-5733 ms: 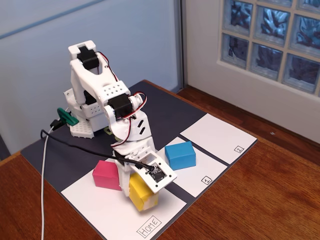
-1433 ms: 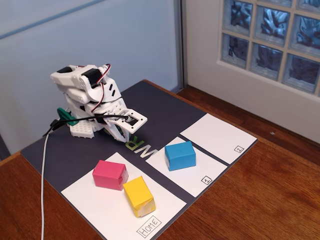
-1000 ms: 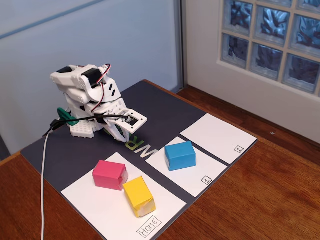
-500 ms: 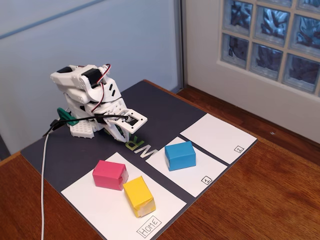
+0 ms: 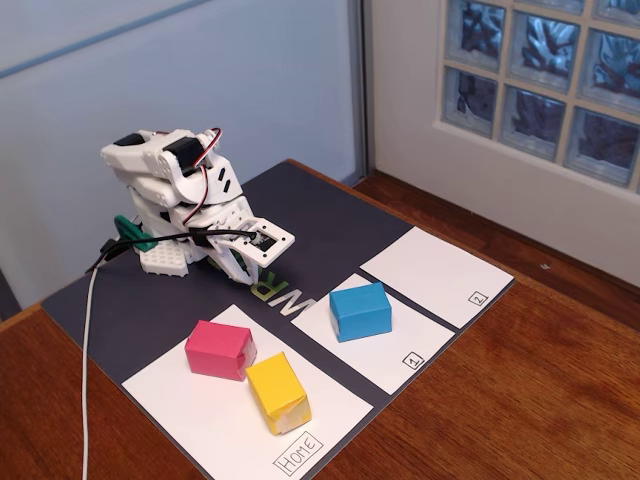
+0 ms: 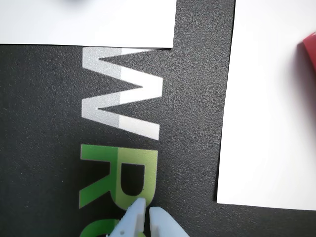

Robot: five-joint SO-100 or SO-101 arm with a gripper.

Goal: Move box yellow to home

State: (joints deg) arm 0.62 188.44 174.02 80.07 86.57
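Note:
The yellow box (image 5: 278,392) lies on the home sheet (image 5: 200,410), near its "HOME" label (image 5: 299,452) and touching the pink block (image 5: 219,349). The arm is folded back at the rear left of the mat. My gripper (image 5: 243,272) points down at the dark mat, well apart from the yellow box. In the wrist view the gripper (image 6: 146,213) shows at the bottom edge over green lettering, its jaws shut with nothing between them. The home sheet (image 6: 266,123) fills the right side of that view; the yellow box is out of it.
A blue block (image 5: 360,310) sits on the sheet marked "1" (image 5: 400,345); the sheet marked "2" (image 5: 435,275) lies beyond it. A sliver of the pink block (image 6: 311,49) shows in the wrist view. A white cable (image 5: 88,340) runs along the left.
5.7 s ago the gripper was down at the yellow box on the home sheet; now the arm is folded back and the box lies free. Nothing has moved over the last 1.4 s.

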